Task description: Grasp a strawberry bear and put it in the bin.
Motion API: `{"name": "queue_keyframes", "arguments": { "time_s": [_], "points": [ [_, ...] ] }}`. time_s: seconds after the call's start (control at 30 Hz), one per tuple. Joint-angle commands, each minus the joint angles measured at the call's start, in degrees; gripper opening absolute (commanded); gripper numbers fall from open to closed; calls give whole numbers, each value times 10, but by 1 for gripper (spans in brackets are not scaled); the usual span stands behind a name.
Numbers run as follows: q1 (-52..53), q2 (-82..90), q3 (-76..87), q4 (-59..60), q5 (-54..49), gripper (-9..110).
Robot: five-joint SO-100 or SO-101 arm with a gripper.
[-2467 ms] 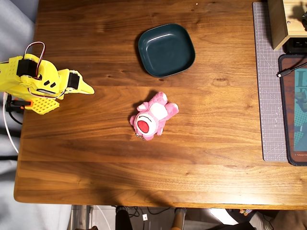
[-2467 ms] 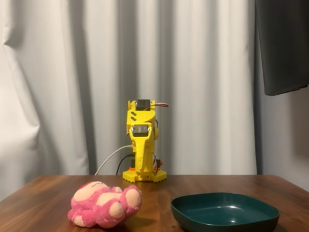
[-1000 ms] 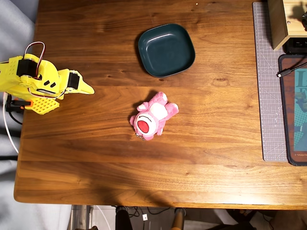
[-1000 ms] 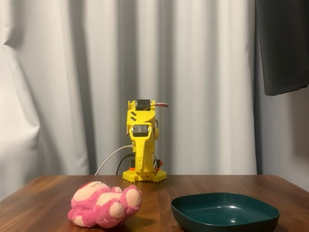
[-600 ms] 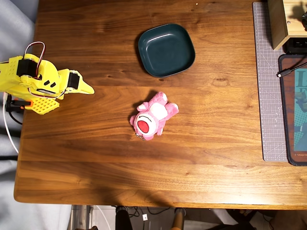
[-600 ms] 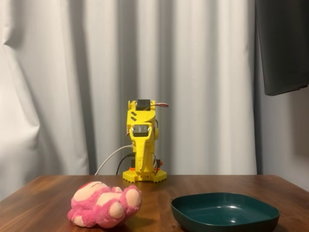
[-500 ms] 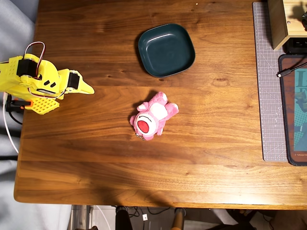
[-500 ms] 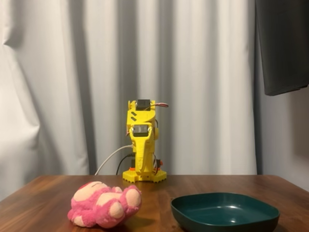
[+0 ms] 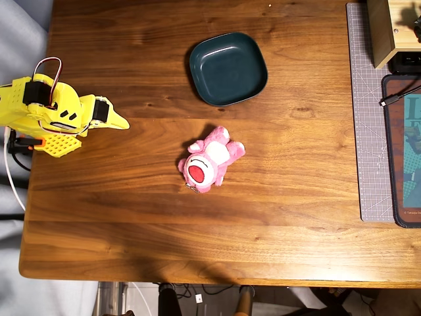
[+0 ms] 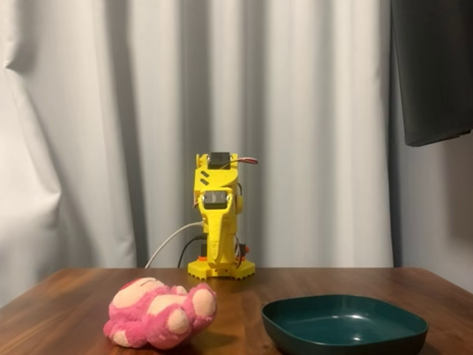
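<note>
The strawberry bear [image 9: 209, 160] is a pink plush with a white belly and a big red mouth. It lies on its back near the middle of the wooden table, and it also shows in the fixed view [image 10: 159, 310] at the front left. The bin [image 9: 228, 68] is an empty dark teal dish, just behind the bear in the overhead view and at the front right in the fixed view [image 10: 344, 325]. My yellow gripper [image 9: 120, 122] is folded at the table's left edge in the overhead view. It is empty, its jaws look shut, and it is well apart from the bear. The arm [image 10: 218, 222] stands at the table's far end.
A grey cutting mat [image 9: 368, 131] runs along the right side of the table, with a tan wooden box [image 9: 385, 33], a dark pad [image 9: 404, 151] and a black cable [image 9: 395, 97] on it. A white cable [image 9: 12, 178] hangs by the arm's base.
</note>
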Motion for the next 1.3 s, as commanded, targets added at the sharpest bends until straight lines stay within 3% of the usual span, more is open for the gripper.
{"name": "queue_keyframes", "arguments": {
  "time_s": [0.0, 0.87, 1.27],
  "points": [
    [9, 17, -2, -6, -1, 1],
    [13, 17, -2, -6, -3, 0],
    [22, 9, -9, -62, -68, 2]
  ]
}}
